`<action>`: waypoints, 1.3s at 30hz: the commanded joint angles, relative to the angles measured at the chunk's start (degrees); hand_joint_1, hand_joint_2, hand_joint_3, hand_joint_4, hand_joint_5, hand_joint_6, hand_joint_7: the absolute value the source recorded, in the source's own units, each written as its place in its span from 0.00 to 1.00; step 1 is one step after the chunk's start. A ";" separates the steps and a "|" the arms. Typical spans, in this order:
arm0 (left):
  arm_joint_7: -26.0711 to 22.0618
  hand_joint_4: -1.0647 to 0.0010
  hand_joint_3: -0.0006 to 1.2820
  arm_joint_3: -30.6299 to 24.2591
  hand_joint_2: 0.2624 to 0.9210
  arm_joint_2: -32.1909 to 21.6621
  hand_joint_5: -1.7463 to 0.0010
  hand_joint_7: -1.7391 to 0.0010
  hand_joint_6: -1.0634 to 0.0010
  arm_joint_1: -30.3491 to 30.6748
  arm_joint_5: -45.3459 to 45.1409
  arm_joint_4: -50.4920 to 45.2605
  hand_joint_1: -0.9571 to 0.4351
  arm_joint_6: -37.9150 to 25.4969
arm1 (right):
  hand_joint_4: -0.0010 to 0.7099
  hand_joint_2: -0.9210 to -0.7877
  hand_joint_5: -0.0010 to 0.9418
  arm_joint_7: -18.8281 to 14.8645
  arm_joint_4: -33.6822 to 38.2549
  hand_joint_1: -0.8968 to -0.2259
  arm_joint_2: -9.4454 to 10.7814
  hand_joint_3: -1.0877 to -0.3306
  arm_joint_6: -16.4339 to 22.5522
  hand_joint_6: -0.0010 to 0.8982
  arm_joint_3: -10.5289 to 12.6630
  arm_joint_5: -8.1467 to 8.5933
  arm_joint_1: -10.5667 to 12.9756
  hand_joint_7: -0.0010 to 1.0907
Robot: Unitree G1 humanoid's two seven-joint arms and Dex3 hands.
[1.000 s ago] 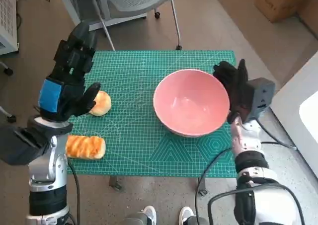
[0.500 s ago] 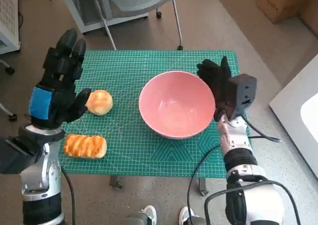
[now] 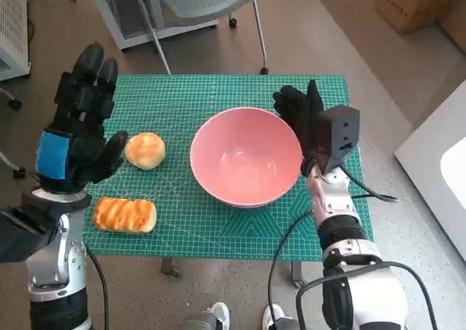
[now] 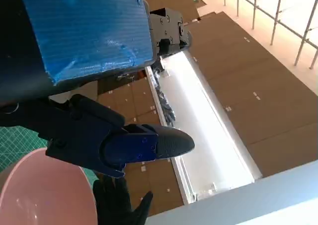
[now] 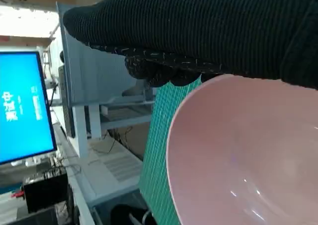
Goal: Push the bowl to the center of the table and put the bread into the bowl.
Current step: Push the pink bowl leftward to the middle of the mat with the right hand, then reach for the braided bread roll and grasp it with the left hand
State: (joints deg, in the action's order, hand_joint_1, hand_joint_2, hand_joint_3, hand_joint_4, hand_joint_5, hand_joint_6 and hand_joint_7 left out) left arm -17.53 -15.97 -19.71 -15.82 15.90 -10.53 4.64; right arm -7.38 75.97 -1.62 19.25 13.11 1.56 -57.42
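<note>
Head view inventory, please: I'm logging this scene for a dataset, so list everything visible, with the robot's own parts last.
Bowl: one, pink, empty, near the table's middle.
Round bread: one, golden, on the mat left of the bowl.
Long bread: one, glazed orange-brown, at the mat's front left.
Cutting mat: one, green, covering the table.
Chair: one, grey, behind the table.
Cardboard boxes: two, brown, on the floor at far right.
Shoes: two, white, below the table's front edge.
Left hand: black, blue-taped, raised beside the round bread, holding nothing.
Right hand: black glove, against the bowl's far right rim.
</note>
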 commanded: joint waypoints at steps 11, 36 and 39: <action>0.62 0.96 0.30 -0.62 1.00 -0.48 1.00 0.82 1.00 0.96 0.25 -1.05 0.17 0.03 | 0.17 0.00 0.01 -4.46 -1.58 0.32 -4.41 0.35 4.48 0.31 0.75 0.93 -1.96 0.02; -0.20 0.96 0.29 -2.21 1.00 -4.34 1.00 0.82 1.00 3.54 -1.38 -8.46 0.16 -2.16 | 0.23 0.00 0.02 -23.67 -12.00 0.24 -7.38 0.60 29.33 0.36 4.49 12.28 0.70 0.03; -0.24 0.97 0.23 -3.30 1.00 -9.11 1.00 0.82 1.00 6.59 -7.74 -13.43 0.16 -4.63 | 0.24 0.00 0.02 -25.57 -12.80 0.24 -7.16 0.61 29.60 0.37 4.44 13.49 1.21 0.03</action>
State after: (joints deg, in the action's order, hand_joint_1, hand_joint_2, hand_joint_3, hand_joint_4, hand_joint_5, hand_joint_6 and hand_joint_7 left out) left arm -17.56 -17.61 -23.81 -12.11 13.21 -18.85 2.14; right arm -30.70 63.70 -9.63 48.93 17.40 13.54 -58.65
